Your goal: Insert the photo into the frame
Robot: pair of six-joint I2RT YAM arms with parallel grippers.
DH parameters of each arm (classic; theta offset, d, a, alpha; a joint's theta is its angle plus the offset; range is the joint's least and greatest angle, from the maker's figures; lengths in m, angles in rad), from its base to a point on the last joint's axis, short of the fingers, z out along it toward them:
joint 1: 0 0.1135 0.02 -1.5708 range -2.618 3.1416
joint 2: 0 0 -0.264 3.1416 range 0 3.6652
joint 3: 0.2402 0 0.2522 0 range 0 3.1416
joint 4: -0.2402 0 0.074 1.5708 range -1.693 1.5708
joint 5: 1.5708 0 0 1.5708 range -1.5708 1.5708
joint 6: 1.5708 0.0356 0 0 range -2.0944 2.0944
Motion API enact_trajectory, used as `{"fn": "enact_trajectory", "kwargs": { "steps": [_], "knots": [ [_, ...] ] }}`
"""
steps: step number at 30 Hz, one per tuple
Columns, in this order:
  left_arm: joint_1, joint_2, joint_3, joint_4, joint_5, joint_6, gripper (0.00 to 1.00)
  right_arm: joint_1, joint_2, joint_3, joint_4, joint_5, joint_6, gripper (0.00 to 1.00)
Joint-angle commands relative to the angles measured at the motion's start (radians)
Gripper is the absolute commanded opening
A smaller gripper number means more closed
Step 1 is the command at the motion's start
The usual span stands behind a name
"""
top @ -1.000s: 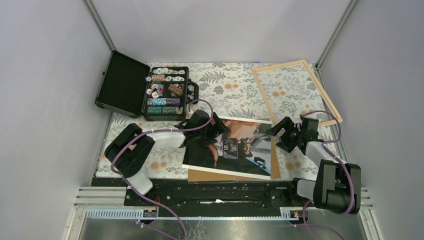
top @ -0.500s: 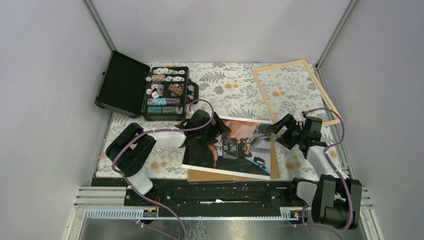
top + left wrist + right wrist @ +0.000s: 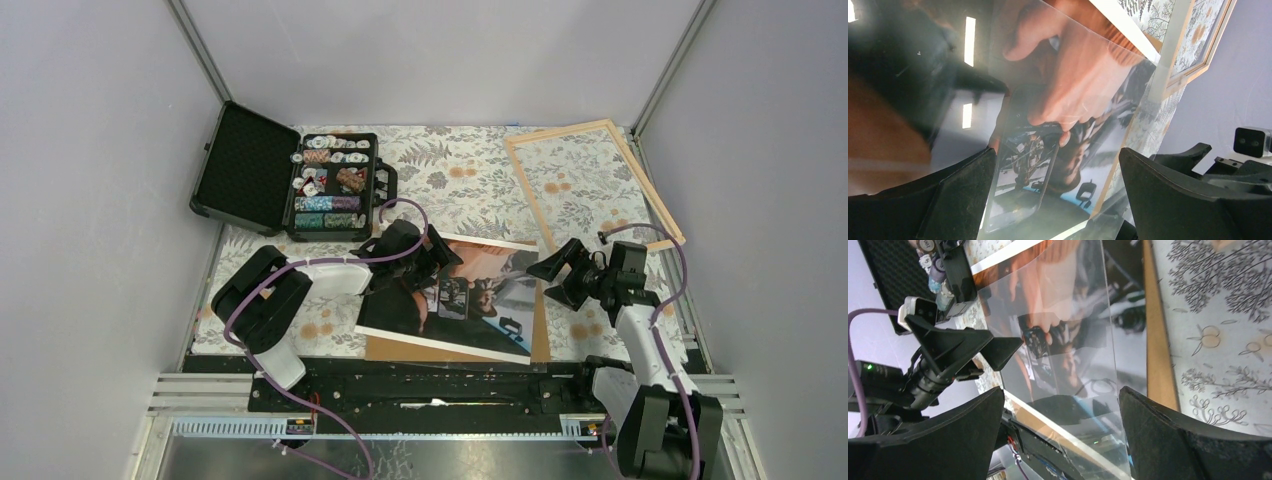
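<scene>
The photo (image 3: 455, 300), a glossy print with a white border, lies on a brown backing board (image 3: 538, 338) near the table's front edge. A clear sheet seems to lie over the photo (image 3: 1058, 100). The light-wood frame (image 3: 525, 190) lies flat at the back right, apart from the photo. My left gripper (image 3: 445, 255) is open at the photo's far left corner, and its jaws (image 3: 1058, 152) hold nothing. At the photo's right edge my right gripper (image 3: 556, 262) is open too. The print's edge shows between its wide jaws (image 3: 1061, 390).
An open black case of poker chips (image 3: 330, 185) stands at the back left. The floral cloth (image 3: 450, 170) covers the table between the case and the frame. Grey walls close in on both sides, and a black rail (image 3: 430, 385) runs along the front.
The photo and its backing board have slid a little left and toward the front. The right arm has raised its gripper a little, still at the photo's right edge. The left arm barely moved.
</scene>
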Motion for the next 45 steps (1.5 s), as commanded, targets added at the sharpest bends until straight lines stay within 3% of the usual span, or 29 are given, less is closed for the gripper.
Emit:
{"fn": "enact_trajectory", "kwargs": {
  "steps": [1,7,16,23,29,37,41,45],
  "knots": [
    [-0.015,0.027,0.014,-0.033,-0.006,0.014,0.99,0.004,-0.076,0.044,-0.105,-0.115,0.003,0.91],
    [-0.022,0.029,0.015,-0.033,-0.005,0.016,0.99,0.004,-0.108,0.053,-0.128,-0.168,0.005,0.86],
    [-0.037,0.010,0.017,-0.030,-0.004,0.022,0.99,0.006,-0.079,0.055,-0.190,-0.210,-0.079,0.65],
    [-0.048,-0.024,0.022,-0.019,-0.009,0.043,0.99,0.006,-0.083,0.054,-0.167,-0.190,-0.075,0.55],
    [-0.054,-0.037,0.017,0.000,0.005,0.042,0.99,0.006,-0.094,0.013,-0.061,-0.190,0.004,0.38],
    [-0.055,-0.149,0.082,0.012,0.008,0.202,0.99,0.006,-0.123,0.018,-0.035,-0.135,0.057,0.00],
    [-0.055,-0.251,0.102,0.047,0.008,0.296,0.99,0.006,-0.136,0.065,-0.096,-0.093,0.047,0.00],
    [-0.059,-0.330,0.119,0.048,0.000,0.359,0.99,0.006,-0.165,0.161,-0.241,0.078,0.025,0.00]
  ]
}}
